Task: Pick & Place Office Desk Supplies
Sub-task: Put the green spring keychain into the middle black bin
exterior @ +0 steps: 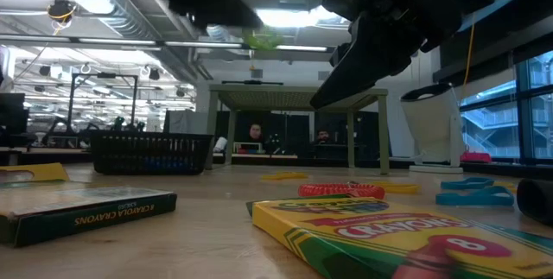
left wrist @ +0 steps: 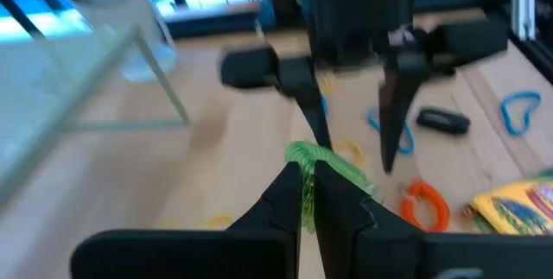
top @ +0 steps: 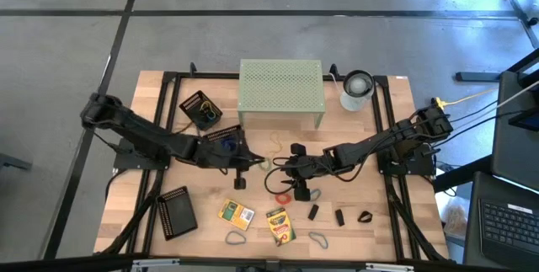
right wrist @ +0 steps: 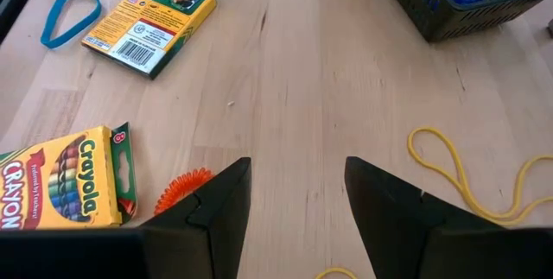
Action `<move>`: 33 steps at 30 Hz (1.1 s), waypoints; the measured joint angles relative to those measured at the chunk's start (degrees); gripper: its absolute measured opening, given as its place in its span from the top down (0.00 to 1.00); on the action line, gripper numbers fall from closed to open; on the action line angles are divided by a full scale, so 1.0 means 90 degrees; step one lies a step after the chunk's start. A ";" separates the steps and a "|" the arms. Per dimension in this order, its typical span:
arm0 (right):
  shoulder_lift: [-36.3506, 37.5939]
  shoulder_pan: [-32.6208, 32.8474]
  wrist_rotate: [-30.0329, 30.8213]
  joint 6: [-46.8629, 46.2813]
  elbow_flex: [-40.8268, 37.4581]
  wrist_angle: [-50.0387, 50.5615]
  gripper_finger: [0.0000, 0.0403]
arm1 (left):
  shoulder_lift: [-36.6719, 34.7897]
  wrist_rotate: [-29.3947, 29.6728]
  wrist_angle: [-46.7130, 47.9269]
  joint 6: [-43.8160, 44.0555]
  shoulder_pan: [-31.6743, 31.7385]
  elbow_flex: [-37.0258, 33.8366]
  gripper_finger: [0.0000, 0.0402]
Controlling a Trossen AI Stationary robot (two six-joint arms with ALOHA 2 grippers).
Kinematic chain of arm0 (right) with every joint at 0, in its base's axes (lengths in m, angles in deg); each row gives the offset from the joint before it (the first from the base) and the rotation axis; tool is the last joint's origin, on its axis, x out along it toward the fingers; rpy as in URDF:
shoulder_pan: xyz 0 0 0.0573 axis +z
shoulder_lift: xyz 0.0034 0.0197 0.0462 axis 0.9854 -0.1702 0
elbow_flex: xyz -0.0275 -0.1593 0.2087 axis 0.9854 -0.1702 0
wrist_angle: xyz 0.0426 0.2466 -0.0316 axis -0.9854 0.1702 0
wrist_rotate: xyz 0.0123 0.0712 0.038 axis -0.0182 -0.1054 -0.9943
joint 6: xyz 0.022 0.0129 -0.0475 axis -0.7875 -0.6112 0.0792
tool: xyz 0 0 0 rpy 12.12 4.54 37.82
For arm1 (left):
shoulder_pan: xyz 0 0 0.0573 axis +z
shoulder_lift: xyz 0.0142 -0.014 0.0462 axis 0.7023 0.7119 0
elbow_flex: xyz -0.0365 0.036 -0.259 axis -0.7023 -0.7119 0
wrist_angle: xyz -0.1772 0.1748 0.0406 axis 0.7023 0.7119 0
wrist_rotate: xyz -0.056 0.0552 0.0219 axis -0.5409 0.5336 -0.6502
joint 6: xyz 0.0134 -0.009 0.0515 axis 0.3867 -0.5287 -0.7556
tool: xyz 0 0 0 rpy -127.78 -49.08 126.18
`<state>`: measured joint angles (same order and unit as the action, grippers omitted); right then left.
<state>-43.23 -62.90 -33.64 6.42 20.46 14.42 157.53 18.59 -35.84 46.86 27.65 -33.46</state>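
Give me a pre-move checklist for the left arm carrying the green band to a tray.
1. Left end effector shut on the green coiled rubber band: ok.
2. Band lifted clear of the wooden table: ok; the low view shows it held well above the table.
3. Right end effector open and empty, above bare wood: ok.
4. Space between the two arms: not ok; the right end effector's fingers hang just in front of the left one.
5. Black mesh tray holding blue items, beside the left arm: ok.
6. Orange coiled band and yellow Crayola crayon box lie below the right arm, apart from the grip: ok.
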 joint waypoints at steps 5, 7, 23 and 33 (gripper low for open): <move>0.0000 0.0000 0.0002 0.0052 0.0000 -0.0002 0.52 | -0.0276 0.0455 -0.0346 -0.0564 -0.0182 0.0002 0.97; 0.0000 0.0000 0.0007 0.0052 0.0000 -0.0002 0.52 | -0.0308 0.0554 -0.0493 -0.0792 -0.0242 0.0005 0.97; 0.0000 0.0000 0.0216 0.0239 0.0000 -0.0002 0.52 | -0.0321 0.1017 0.1588 0.0794 -0.0325 0.0005 0.97; 0.0000 0.0000 0.0216 0.0236 0.0000 -0.0002 0.52 | -0.0748 0.1168 0.3362 0.1785 -0.0130 0.0005 0.97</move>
<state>-43.23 -62.90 -31.69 8.55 20.46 14.40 150.80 29.10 -5.57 62.93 26.48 -33.41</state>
